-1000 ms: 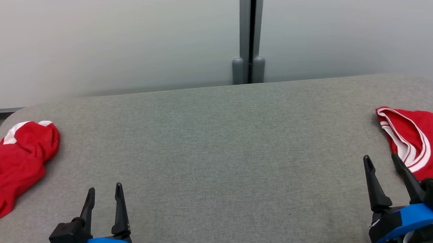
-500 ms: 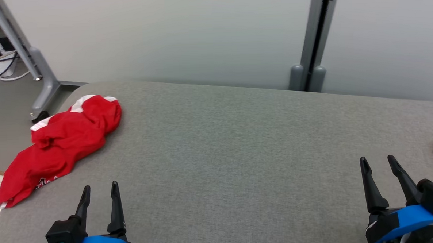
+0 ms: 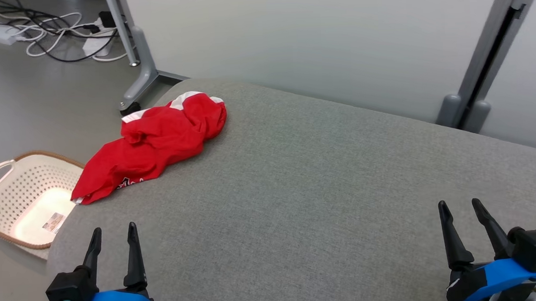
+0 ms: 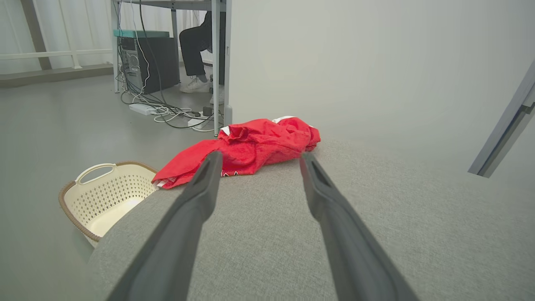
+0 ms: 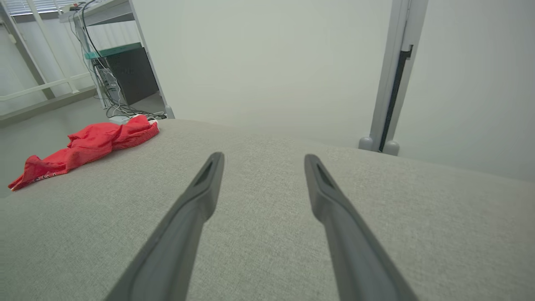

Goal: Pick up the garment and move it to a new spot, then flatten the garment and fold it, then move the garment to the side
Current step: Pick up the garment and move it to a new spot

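While both my claws stand wide and empty, I am only at the first step, the pick-up.

The red garment lies crumpled at the far left corner of the grey table, its low end at the edge above a basket on the floor. My left claw is well apart from it, and my right claw is farther. Next, I think, the left arm must reach forward and close on a raised fold without pushing the cloth off. Compared with a second ago my head has turned left; the garment itself has not moved.
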Robot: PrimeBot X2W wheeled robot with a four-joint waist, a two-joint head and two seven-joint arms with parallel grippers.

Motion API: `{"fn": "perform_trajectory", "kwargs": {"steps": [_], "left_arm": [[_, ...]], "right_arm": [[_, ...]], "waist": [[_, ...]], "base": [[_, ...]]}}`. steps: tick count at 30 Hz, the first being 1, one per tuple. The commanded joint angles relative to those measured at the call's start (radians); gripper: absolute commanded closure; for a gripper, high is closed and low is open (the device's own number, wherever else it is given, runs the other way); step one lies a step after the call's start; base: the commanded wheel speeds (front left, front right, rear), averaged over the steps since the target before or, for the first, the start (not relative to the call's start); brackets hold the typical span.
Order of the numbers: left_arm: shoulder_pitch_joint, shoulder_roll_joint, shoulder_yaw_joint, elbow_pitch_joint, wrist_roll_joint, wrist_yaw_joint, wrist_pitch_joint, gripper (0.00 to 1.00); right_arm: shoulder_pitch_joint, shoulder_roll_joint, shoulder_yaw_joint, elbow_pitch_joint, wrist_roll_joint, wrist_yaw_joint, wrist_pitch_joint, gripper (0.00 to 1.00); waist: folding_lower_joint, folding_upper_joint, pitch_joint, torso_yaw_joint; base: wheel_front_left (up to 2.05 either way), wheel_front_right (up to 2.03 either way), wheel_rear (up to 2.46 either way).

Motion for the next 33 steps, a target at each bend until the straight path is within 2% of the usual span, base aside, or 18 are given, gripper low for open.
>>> {"fn": "perform_trajectory", "kwargs": {"steps": [1,8,14,21,24,28,33], "left_arm": [[0.000,0.004,0.002,-0.004,-0.004,0.001,0.003,0.00],[0.001,0.009,0.002,-0.006,-0.016,0.004,0.003,0.00],[0.000,0.005,0.008,-0.010,-0.023,0.017,0.000,0.00],[-0.028,-0.008,0.018,-0.041,-0.066,0.007,0.023,0.00],[-0.068,0.009,0.031,-0.079,-0.082,0.012,0.062,0.00],[-0.176,0.059,0.048,-0.116,-0.083,0.028,0.158,0.00],[-0.346,0.121,0.101,-0.068,-0.147,0.014,0.269,0.00]], "right_arm": [[-0.006,-0.001,0.002,0.004,0.004,0.000,-0.005,0.00],[-0.024,-0.013,0.008,0.024,0.012,0.000,-0.010,0.00],[-0.026,-0.013,0.015,0.031,0.006,0.000,-0.018,0.00],[-0.035,-0.019,0.025,0.025,0.000,0.000,-0.016,0.00],[-0.045,-0.014,0.029,0.008,-0.014,0.000,-0.015,0.00],[-0.071,-0.028,0.039,-0.026,-0.030,0.000,-0.009,0.00],[-0.132,-0.057,0.076,-0.075,-0.040,0.000,-0.008,0.00]], "waist": [[0.0000,0.0000,0.018,0.030],[0.0000,0.0000,0.025,0.075],[0.0000,0.0000,0.031,0.082],[0.0000,0.0000,0.059,0.072],[0.0000,0.0000,0.089,0.061],[0.0000,0.0000,0.154,0.038],[0.0000,0.0000,0.263,-0.027]], "base": [[0.00,0.00,0.00],[0.00,0.00,0.00],[0.00,0.00,0.00],[0.00,0.00,0.00],[0.00,0.00,0.00],[0.00,0.00,0.00],[0.00,0.00,0.00]]}}
